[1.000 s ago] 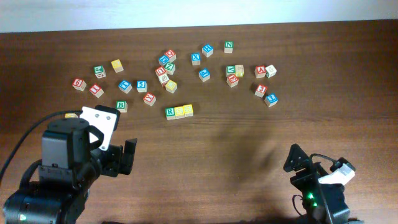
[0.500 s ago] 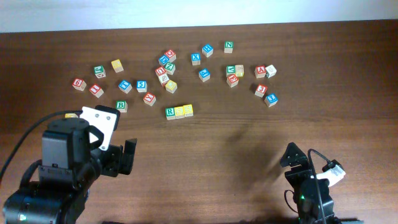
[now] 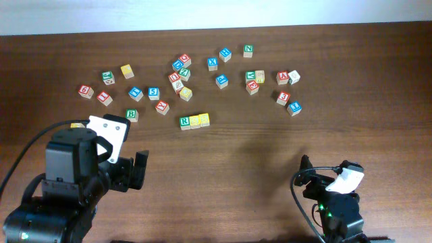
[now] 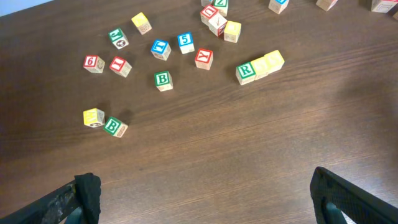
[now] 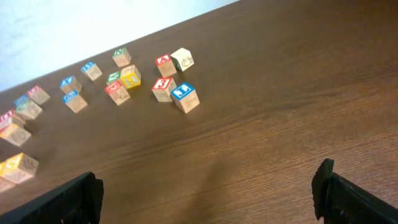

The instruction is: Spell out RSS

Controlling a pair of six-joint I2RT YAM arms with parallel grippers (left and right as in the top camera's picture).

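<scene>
The green R cube (image 3: pixel 184 122) and two yellow cubes (image 3: pixel 194 121) (image 3: pixel 204 119) stand touching in a row at the table's middle. The row also shows in the left wrist view: R (image 4: pixel 245 71), then yellow cubes (image 4: pixel 260 65) (image 4: pixel 273 60); their letters are too faint to read. My left gripper (image 4: pixel 202 196) is open and empty, low at the front left, well short of the row. My right gripper (image 5: pixel 208 193) is open and empty at the front right (image 3: pixel 309 177), far from the row.
Many other letter cubes lie scattered across the back of the table, among them a green B cube (image 3: pixel 131 115), a blue 5 cube (image 3: pixel 154 92) and a cluster at the right (image 3: pixel 283 97). A yellow and a green cube (image 4: pixel 102 121) sit near my left arm.
My right arm has come down a little and its gripper has turned. The cube row and the left arm have not moved.
</scene>
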